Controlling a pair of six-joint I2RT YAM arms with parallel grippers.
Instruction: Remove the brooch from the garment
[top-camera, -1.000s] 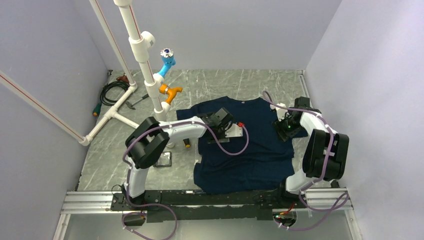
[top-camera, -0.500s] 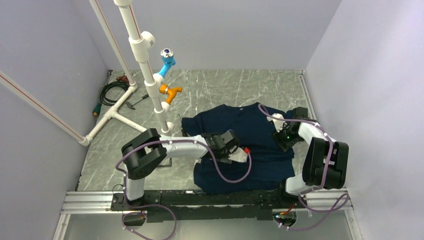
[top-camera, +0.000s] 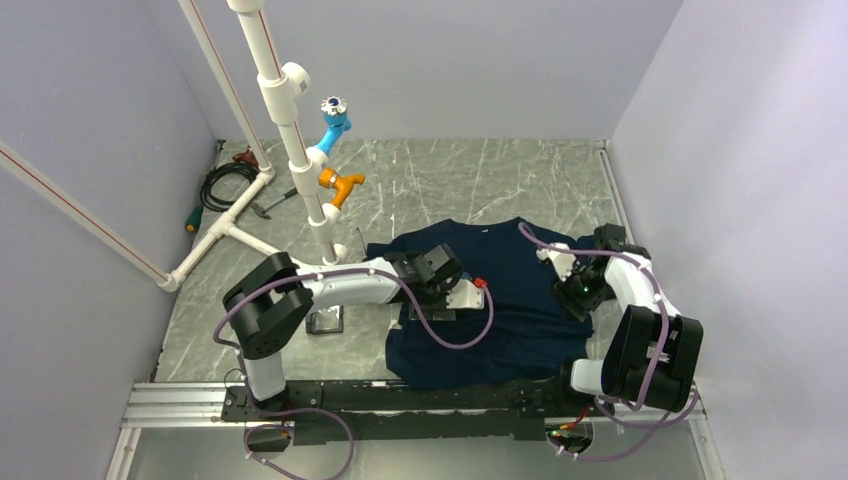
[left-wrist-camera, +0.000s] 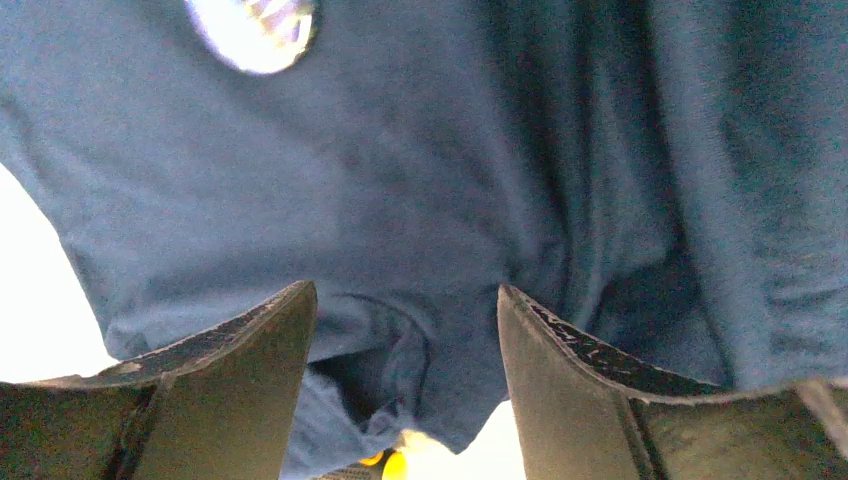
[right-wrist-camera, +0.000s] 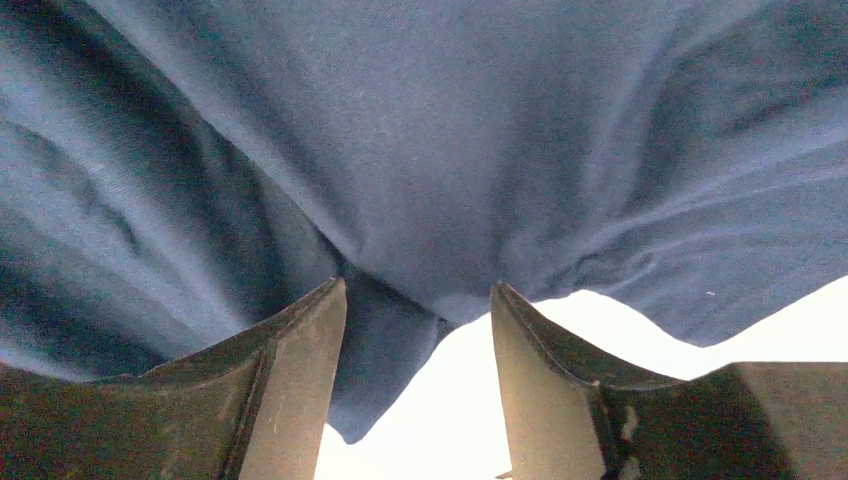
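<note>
Both grippers were partly open over cloth. The left gripper (left-wrist-camera: 403, 300) held its two dark fingers (left-wrist-camera: 250, 360) apart around a bunched fold of the dark navy-blue short-sleeved T-shirt of soft cloth (top-camera: 520, 300), and creases in the fabric ran down into the gap between them. The right gripper (right-wrist-camera: 416, 290) held its fingers apart over a second fold in the same way, with wrinkles fanning out from its jaws and a loose edge of cloth hanging below them. In the top view the T-shirt lay rumpled on the grey marbled table (top-camera: 450, 175) between the two arms; the left gripper sat over its left part and the right gripper at its right edge. The small round blue-grey disc brooch (left-wrist-camera: 255, 28) appeared blurred at the top edge of the left wrist view, lying on the cloth beyond the left finger and well apart from both fingertips. It could not be made out in the top view. A white plastic pipe frame (top-camera: 285, 110) with a light-blue fitting (top-camera: 333, 125) and an orange fitting (top-camera: 340, 185) stood at the far left of the table.
</note>
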